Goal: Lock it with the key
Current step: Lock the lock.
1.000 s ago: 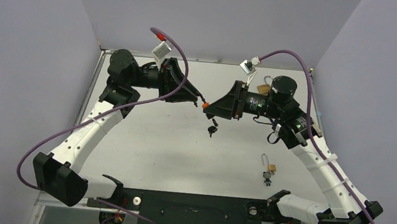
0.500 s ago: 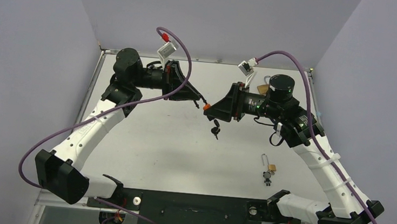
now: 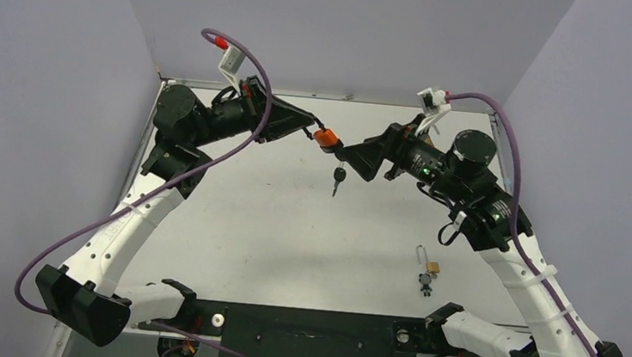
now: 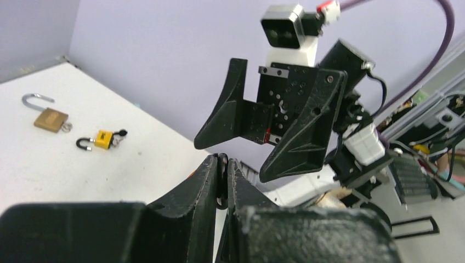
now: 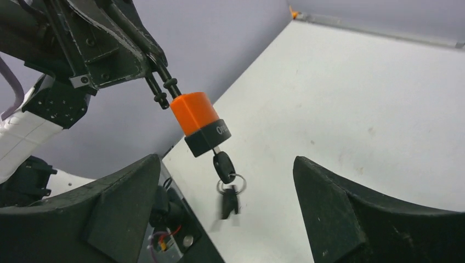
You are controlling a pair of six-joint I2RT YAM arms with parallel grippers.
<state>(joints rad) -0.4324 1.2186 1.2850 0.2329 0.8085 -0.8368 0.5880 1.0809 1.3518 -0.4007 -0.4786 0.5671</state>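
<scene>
Padlock (image 3: 325, 138), clamped in left tool (image 3: 309, 131), hangs high above table (image 3: 231, 223); right tool (image 3: 356, 158) spread nearby.

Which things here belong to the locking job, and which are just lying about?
Job: orange padlock, its shackle pinched in the left hand; key in it; open right hand.
Lying about: brass padlock; yellow padlock; small padlock with keys.

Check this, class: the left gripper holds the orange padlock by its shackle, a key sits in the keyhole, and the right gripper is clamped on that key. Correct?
Wrong on one point: the right gripper is open, its jaws clear of the key, as the right wrist view shows. The left gripper does hold the orange padlock by its shackle, key in keyhole.
</scene>
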